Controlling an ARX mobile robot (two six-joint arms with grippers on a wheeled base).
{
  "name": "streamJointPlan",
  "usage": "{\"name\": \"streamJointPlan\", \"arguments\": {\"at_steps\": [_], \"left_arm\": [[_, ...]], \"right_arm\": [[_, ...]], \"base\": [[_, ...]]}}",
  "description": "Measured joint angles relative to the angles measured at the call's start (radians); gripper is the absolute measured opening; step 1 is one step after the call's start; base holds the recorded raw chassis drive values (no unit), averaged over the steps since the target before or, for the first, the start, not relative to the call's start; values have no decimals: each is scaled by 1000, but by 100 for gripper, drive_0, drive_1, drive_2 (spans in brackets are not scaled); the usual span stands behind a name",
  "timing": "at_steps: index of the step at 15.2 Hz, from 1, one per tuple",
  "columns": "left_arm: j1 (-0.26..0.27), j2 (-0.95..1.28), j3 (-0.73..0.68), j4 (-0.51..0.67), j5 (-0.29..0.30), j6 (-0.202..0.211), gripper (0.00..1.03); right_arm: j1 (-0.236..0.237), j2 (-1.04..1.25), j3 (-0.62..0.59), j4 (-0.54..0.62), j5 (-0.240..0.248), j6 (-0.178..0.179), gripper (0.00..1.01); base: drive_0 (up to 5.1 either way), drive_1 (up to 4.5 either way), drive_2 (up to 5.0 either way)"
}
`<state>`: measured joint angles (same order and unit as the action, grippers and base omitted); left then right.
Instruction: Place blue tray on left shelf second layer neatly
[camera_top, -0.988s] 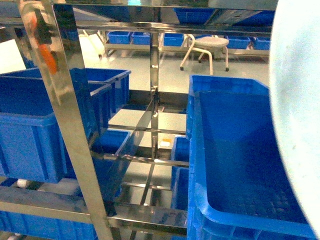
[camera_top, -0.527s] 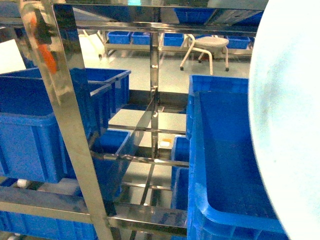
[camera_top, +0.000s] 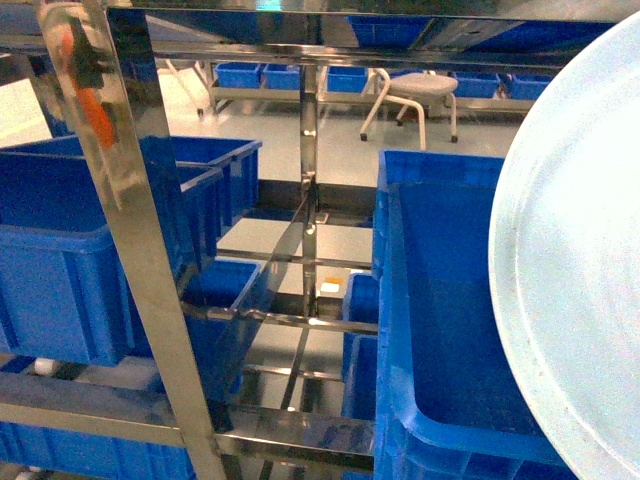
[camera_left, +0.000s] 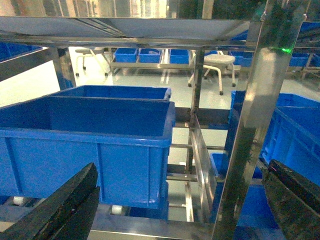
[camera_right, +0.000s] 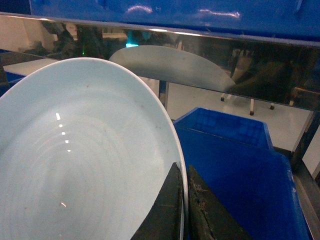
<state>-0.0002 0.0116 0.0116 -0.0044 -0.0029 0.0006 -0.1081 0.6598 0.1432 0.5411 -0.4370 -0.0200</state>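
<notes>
The pale blue tray (camera_top: 580, 280) stands on edge at the right of the head view, hiding the space behind it. In the right wrist view the blue tray (camera_right: 75, 160) fills the left half, and my right gripper (camera_right: 185, 202) is shut on its rim, one finger on each side. My left gripper (camera_left: 175, 210) is open, its dark fingers (camera_left: 60, 210) wide apart and low, facing the steel rack. A front rail (camera_top: 80, 400) of the left shelf carries a dark-blue crate (camera_top: 60, 260). Neither gripper shows in the head view.
A shiny steel upright (camera_top: 140, 230) leans across the left of the head view, and another upright (camera_left: 250, 130) stands close before the left wrist camera. A large dark-blue crate (camera_top: 450, 330) sits below the tray on the right. A white stool (camera_top: 415, 95) stands on the floor behind.
The tray has swung leftward and further into the head view, covering more of the right crate. Its raised rim now faces the camera. The rack and crates have not moved.
</notes>
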Motion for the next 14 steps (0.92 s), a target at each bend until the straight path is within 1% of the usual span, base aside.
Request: {"name": "streamJointPlan", "arguments": {"at_steps": [2, 5, 7, 9, 10, 14], "left_arm": [[0, 0, 0, 0, 0, 0, 98], [0, 0, 0, 0, 0, 0, 98], [0, 0, 0, 0, 0, 0, 98], [0, 0, 0, 0, 0, 0, 98], [0, 0, 0, 0, 0, 0, 98], [0, 0, 0, 0, 0, 0, 98]], "right_arm": [[-25, 103, -6, 85, -21, -15, 2], [-42, 206, -10, 166, -32, -32, 2], [-64, 270, -10, 228, -43, -39, 2], [-96, 388, -10, 318, -60, -57, 2], [-108, 438, -6, 354, -66, -60, 2], [-152, 616, 59, 471, -97, -79, 2]], "base": [[0, 0, 0], [0, 0, 0], [0, 0, 0], [0, 0, 0], [0, 0, 0], [0, 0, 0]]}}
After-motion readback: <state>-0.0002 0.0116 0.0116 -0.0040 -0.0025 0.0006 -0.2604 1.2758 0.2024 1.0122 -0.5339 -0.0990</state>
